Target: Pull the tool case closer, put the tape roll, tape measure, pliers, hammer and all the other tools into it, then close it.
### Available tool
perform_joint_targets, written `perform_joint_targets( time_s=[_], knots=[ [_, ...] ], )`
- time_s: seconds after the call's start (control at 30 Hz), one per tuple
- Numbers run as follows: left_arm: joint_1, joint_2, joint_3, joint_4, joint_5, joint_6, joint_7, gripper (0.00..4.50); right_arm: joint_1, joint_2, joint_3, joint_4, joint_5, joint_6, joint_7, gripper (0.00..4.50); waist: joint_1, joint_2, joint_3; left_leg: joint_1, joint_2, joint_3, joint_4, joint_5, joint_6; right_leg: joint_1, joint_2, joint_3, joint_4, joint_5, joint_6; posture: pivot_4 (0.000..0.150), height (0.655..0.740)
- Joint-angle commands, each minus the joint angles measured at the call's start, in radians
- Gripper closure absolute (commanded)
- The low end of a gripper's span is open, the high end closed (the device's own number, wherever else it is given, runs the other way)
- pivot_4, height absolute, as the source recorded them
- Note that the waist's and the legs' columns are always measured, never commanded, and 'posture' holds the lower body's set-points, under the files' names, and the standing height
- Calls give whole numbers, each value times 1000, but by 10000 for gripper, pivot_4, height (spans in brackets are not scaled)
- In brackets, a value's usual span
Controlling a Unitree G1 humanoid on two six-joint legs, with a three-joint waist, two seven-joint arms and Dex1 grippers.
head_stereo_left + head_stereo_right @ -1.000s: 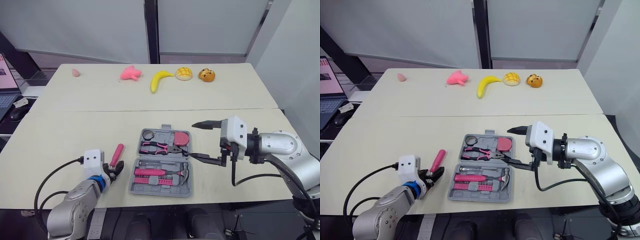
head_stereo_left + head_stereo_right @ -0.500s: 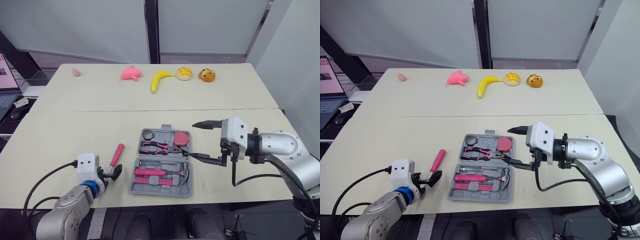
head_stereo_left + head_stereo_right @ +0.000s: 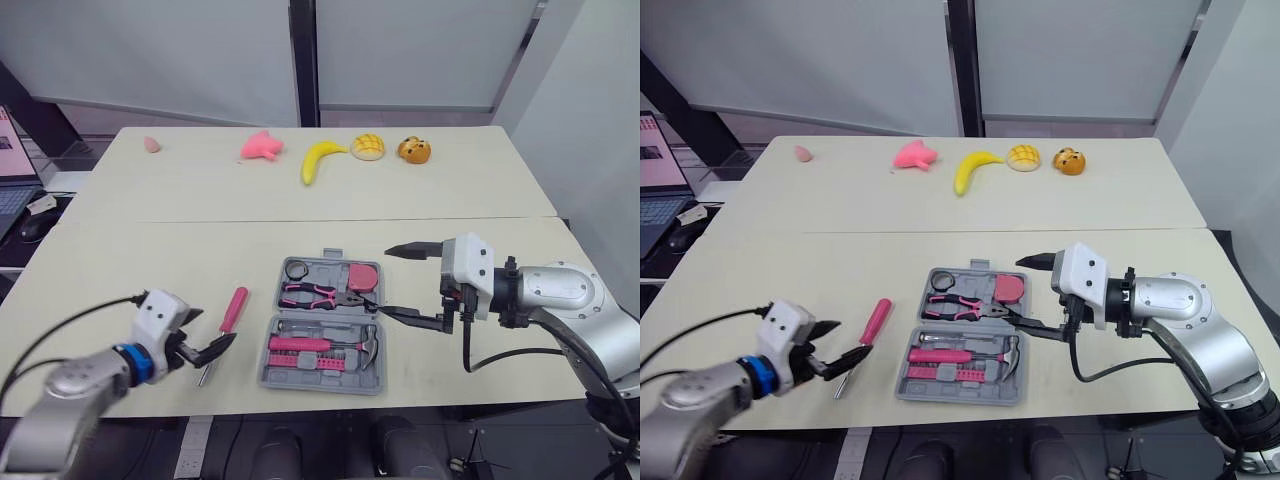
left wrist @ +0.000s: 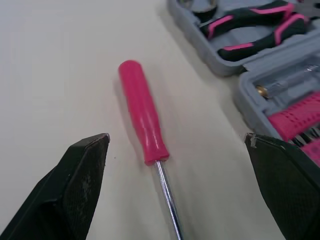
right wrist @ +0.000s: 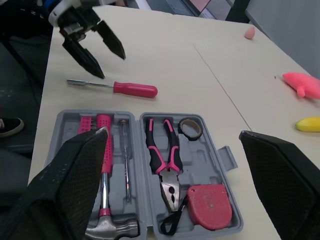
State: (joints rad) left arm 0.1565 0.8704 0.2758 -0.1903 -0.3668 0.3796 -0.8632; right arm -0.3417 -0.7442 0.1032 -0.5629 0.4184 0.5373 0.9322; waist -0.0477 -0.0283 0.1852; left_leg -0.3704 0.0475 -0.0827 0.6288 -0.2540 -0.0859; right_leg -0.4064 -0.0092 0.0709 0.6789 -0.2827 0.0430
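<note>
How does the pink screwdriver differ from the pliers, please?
The screwdriver lies loose on the table, left of the tool case; the pliers sit in the case's far half. The screwdriver's handle is plain pink; the pliers' handles are pink and black. Both lie flat.

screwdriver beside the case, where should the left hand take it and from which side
Grip the pink handle near its middle, coming down from above with the left hand, fingers across its width. The screwdriver lies flat on the table, apart from the tool case, so both flanks are free. The metal shaft looks too thin to hold firmly.
</note>
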Motion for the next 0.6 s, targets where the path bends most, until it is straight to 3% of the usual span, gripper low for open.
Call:
perform_joint_targets(
  time_s=[0.03,0.2,0.33,0.6],
  knots=[
    [-114,113,-35,148,66,-280,-223,67,-10,0,2,-63,28,46,-22,0,0,0,0,0,0,0,0,0,0,0,0,0,0,0,0,1500,7400],
    [-360,241,-258,491,311,-871,-450,67,-12,16,9,-92,41,98,-60,0,9,1,1,-4,0,1,0,0,0,-3,0,0,-1,2,1,1500,7400],
    [-670,200,-472,787,502,-1274,-530,67,-9,16,23,-103,45,129,-81,0,15,2,1,-9,0,0,0,0,0,-8,1,-1,-1,6,0,1500,7400],
    [-1097,44,-771,1213,873,-1702,-391,67,-4,19,36,-126,52,155,-99,0,15,2,1,-13,0,0,2,0,0,-9,1,-1,-1,6,2,1500,7400]
  ],
)
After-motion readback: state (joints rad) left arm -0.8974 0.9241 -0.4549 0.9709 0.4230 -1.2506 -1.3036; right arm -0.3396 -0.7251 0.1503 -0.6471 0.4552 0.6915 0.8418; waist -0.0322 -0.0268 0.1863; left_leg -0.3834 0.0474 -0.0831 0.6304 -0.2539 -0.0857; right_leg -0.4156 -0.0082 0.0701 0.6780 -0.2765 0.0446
